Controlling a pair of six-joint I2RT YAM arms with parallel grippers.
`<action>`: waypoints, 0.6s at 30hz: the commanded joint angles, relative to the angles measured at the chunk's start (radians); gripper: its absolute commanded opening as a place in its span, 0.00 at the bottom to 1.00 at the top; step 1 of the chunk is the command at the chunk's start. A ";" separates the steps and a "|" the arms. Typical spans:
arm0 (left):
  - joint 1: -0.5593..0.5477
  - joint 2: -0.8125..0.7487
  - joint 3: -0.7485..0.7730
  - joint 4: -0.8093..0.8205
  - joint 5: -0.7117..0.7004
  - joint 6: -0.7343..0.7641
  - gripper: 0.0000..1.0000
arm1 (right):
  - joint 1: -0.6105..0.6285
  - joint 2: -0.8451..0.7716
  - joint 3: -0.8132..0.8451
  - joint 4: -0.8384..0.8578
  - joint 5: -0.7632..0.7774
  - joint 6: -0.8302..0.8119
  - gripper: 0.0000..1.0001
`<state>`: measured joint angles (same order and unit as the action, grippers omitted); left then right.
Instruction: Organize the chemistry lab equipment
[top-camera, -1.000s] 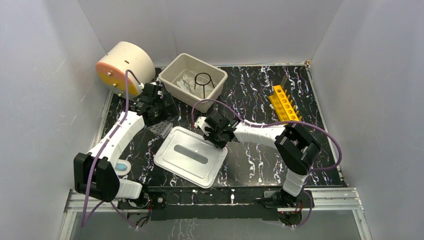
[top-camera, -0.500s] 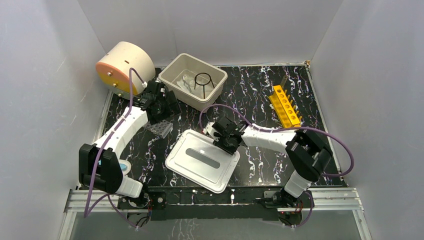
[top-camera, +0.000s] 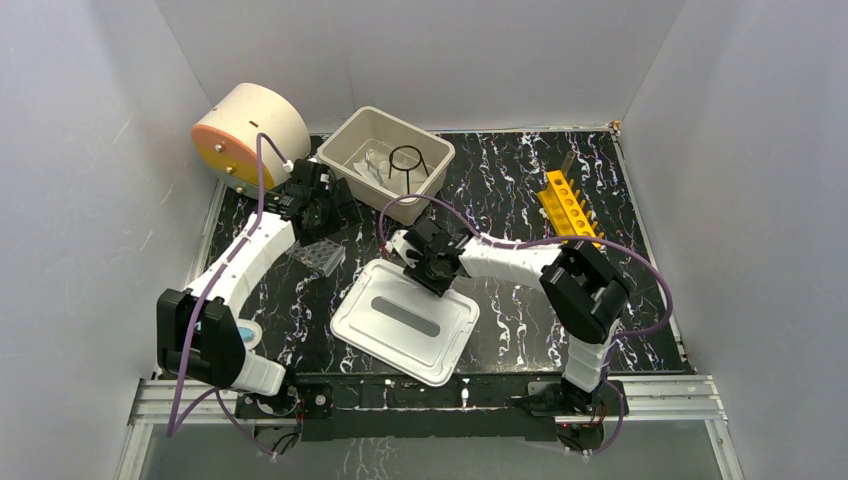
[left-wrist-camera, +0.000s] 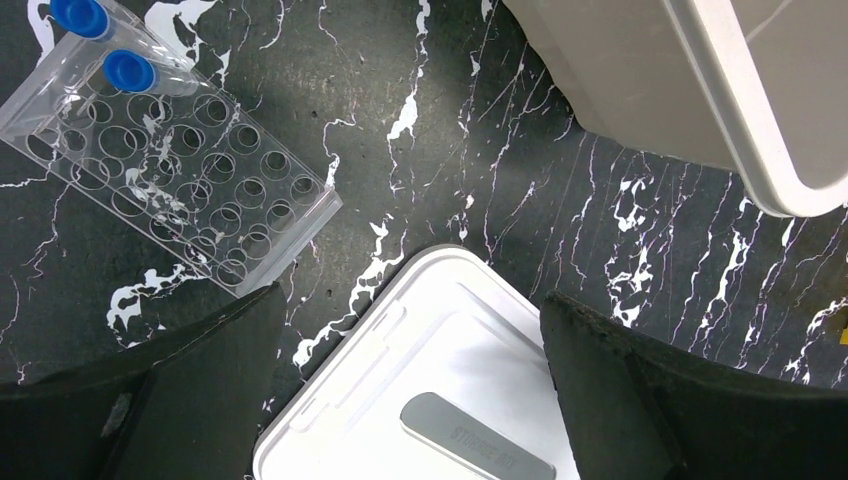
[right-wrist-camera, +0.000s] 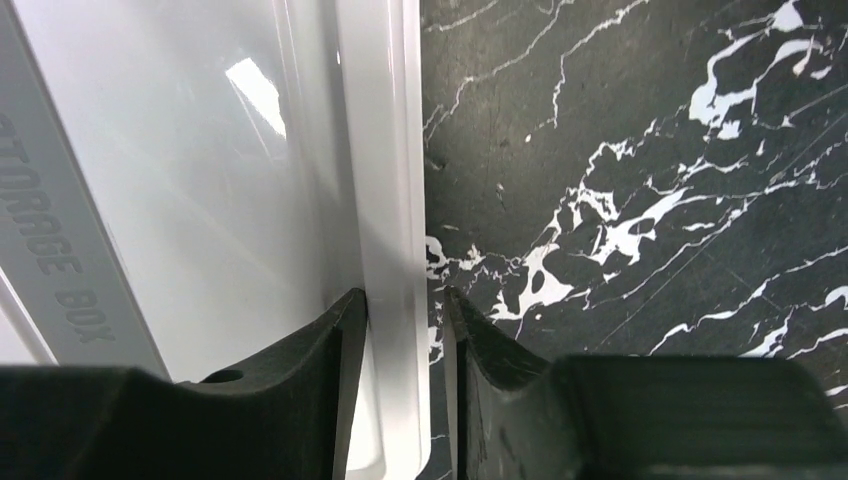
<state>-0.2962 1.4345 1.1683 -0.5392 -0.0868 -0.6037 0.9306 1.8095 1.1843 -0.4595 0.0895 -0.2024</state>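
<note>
A cream bin (top-camera: 345, 168) at the back holds the black wire ring stand (top-camera: 408, 160) and clear glassware (top-camera: 375, 160). A clear vial rack (top-camera: 322, 258) lies left of centre, and in the left wrist view it (left-wrist-camera: 170, 185) carries two blue-capped vials (left-wrist-camera: 130, 72). My left gripper (top-camera: 322, 215) is open and empty above the table, between the rack and the bin; in its own view it (left-wrist-camera: 410, 330) hangs over a corner of the white bin lid (left-wrist-camera: 440, 400). My right gripper (top-camera: 430, 272) straddles the far rim of the lid (top-camera: 405, 320). Its jaws (right-wrist-camera: 403, 300) stand narrowly apart, with a thin gap beside the rim (right-wrist-camera: 385, 200).
The big cream cylinder with an orange face (top-camera: 250, 135) stands at the back left. A yellow tube rack (top-camera: 568, 210) lies at the right. A small white-and-blue item (top-camera: 243, 333) sits near the left arm's base. The bin wall (left-wrist-camera: 640, 90) is close to my left gripper.
My right gripper dragged the lid right and nearer, then slid left along its rim while the lid stayed put. My left gripper shifted slightly toward the back.
</note>
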 joint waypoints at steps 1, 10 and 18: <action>0.005 -0.053 0.030 -0.013 -0.032 0.005 0.98 | -0.002 0.043 0.022 0.043 0.002 -0.010 0.40; 0.005 -0.083 0.020 -0.017 -0.074 -0.010 0.98 | -0.002 -0.036 -0.020 0.027 0.022 0.011 0.09; 0.005 -0.137 0.007 0.061 -0.027 -0.017 0.98 | -0.002 -0.274 -0.063 -0.041 0.094 0.015 0.06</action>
<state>-0.2962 1.3849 1.1683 -0.5335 -0.1360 -0.6216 0.9314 1.6897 1.1149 -0.4770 0.1314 -0.1928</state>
